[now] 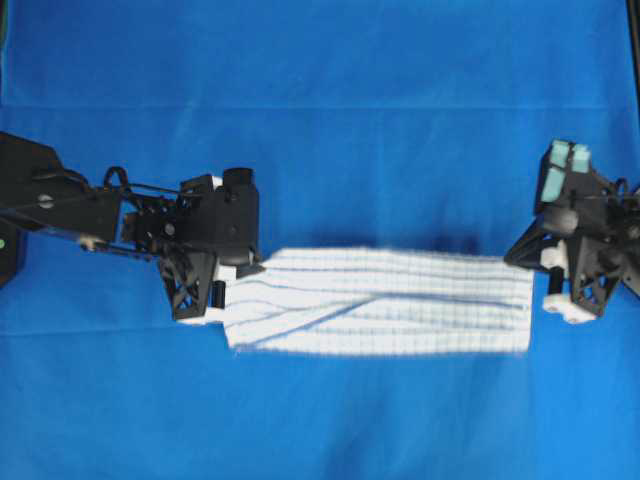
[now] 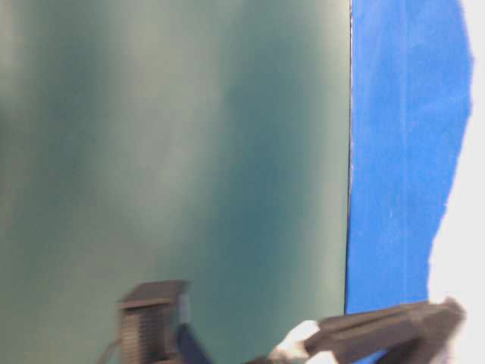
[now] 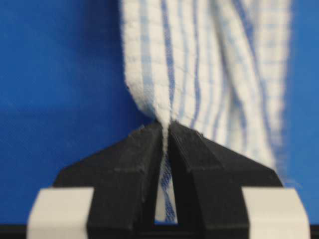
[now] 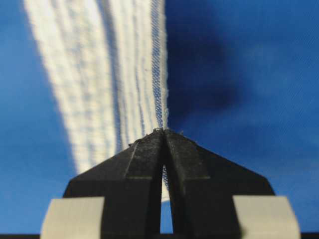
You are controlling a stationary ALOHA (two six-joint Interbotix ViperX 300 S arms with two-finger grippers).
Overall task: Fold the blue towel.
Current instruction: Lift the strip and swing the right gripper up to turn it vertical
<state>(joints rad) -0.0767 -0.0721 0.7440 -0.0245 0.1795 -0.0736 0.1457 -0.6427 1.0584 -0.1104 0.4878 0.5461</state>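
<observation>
**A:** Where is the blue towel [image 1: 385, 300] sitting right now?

**B:** It is stretching between the two grippers, over the solid blue table covering [image 1: 320, 100]. It is a white cloth with thin dark-blue stripes and a faint check, and a diagonal crease is running across it from the left gripper's end.

**A:** What is the left gripper [image 1: 228, 290] doing?

**B:** Its black fingers [image 3: 134, 164] are pressing together on one end of the towel. In the left wrist view, a pinch of cloth is showing between the tips, and the rest of the towel is running straight away from them.

**A:** And the right gripper [image 1: 545, 285]?

**B:** It is clamping the opposite end. In its wrist view the fingers [image 4: 194, 174] are meeting at the tips on a thin edge of fabric, with the towel extending ahead and slightly to the left of them.

**A:** Is the table-level view adding anything?

**B:** Little. It is showing a blurred green surface, a strip of blue cloth, and dark arm parts at the bottom edge.
</observation>
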